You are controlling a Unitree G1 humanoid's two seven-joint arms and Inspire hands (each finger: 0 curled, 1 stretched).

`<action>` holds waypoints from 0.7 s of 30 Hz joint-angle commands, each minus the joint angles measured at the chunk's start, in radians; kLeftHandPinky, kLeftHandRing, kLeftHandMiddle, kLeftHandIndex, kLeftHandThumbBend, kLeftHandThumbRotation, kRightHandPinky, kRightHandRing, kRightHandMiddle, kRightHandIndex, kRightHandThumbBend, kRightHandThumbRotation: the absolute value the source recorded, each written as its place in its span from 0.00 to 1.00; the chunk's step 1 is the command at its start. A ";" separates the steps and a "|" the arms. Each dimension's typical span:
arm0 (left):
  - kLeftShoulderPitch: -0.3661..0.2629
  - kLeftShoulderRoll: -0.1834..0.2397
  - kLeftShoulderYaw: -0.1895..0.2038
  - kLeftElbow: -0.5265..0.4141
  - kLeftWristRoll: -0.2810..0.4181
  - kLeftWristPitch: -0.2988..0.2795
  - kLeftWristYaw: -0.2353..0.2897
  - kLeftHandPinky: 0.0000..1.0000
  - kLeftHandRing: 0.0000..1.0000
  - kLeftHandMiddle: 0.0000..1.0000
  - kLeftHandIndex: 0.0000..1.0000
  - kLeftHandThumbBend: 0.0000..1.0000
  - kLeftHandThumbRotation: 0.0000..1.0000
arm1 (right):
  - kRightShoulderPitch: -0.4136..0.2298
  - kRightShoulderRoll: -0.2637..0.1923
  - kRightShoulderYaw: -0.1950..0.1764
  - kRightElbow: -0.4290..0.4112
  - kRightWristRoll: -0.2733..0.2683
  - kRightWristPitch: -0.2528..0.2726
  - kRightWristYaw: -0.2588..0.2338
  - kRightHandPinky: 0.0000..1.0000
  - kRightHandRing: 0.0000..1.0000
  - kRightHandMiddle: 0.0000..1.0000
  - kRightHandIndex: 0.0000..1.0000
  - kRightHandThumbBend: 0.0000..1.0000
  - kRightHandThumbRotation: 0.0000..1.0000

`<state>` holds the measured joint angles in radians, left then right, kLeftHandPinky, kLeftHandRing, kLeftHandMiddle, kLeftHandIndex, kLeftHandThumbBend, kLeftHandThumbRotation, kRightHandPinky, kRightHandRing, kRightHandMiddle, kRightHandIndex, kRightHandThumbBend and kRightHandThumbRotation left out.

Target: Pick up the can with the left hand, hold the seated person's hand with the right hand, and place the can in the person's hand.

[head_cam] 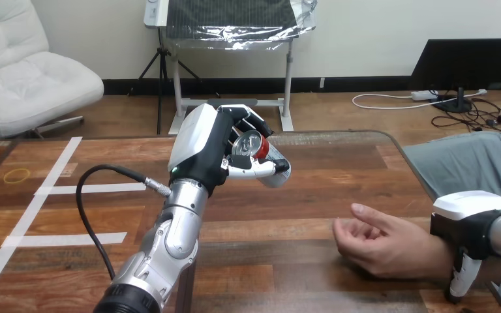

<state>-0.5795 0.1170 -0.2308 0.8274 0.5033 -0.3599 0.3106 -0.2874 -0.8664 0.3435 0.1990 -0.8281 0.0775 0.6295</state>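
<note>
My left hand [203,145] is raised above the middle of the wooden table [313,195], fingers and thumb curled round a silver-white can [256,147] with a red band near its top. The can lies tilted on its side, its top facing me. The person's hand [375,242] rests on the table at the right, palm turned up and fingers loosely curled, well apart from the can. My right hand [468,225] sits over the person's wrist, and one of its fingers [460,279] curls down the near side of it.
White tape lines [45,189] cross the table's left part, and a thin yellow ring [17,175] lies at the far left. The table's far edge runs just behind my left hand.
</note>
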 commanded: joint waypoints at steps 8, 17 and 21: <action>-0.108 0.007 -0.003 -0.011 0.001 -0.001 0.006 0.32 0.37 0.45 0.49 0.63 0.00 | 0.004 0.007 -0.026 -0.026 0.011 0.013 -0.038 0.17 0.26 0.36 0.36 0.68 0.00; -0.110 0.006 -0.006 -0.011 0.005 -0.002 0.008 0.32 0.37 0.44 0.49 0.63 0.00 | 0.003 0.002 -0.044 -0.025 0.034 0.002 -0.058 0.16 0.25 0.35 0.36 0.68 0.00; -0.112 0.006 -0.008 -0.013 0.007 0.002 0.009 0.33 0.37 0.44 0.49 0.63 0.00 | -0.001 -0.003 -0.047 -0.025 0.036 -0.004 -0.067 0.16 0.25 0.36 0.36 0.68 0.00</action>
<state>-0.5883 0.1170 -0.2321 0.8286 0.5042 -0.3565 0.3083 -0.2753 -0.8668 0.3377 0.1978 -0.8151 0.0760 0.5916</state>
